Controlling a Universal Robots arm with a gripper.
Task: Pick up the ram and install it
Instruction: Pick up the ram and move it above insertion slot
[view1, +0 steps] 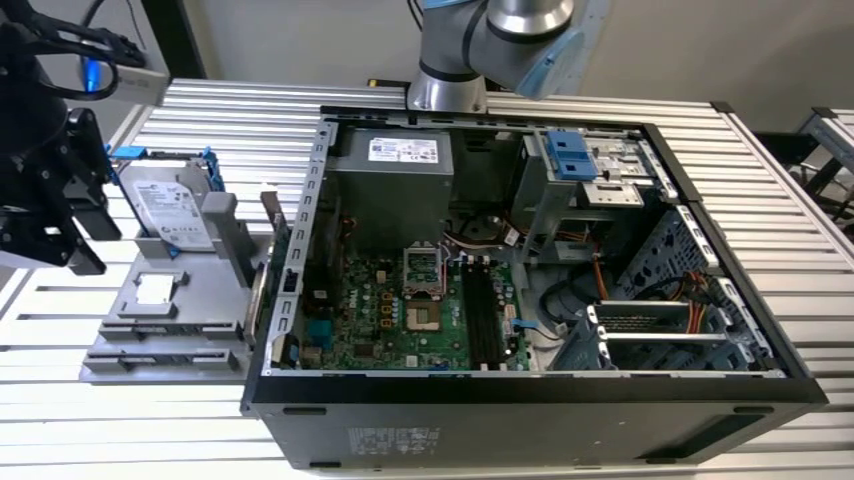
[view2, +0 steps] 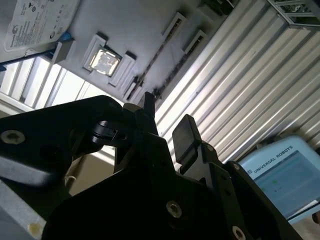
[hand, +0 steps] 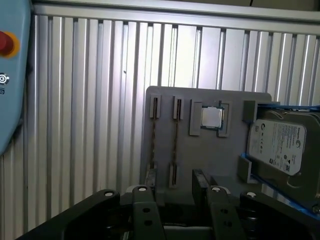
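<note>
Black gripper (hand: 175, 179) hangs spread open at the edge of the grey holder (hand: 165, 125), nothing between its fingers.
The ram (hand: 176, 142), a thin dark strip seen edge-on, stands in a long slot of the matte holder, in line with the gap between the fingers. A square metal-capped processor (hand: 211, 117) and a silver hard drive (hand: 277, 145) in a blue frame share the holder on the ribbed aluminium table (hand: 90, 100). The open computer case (view1: 534, 400) stands just beside.
</note>
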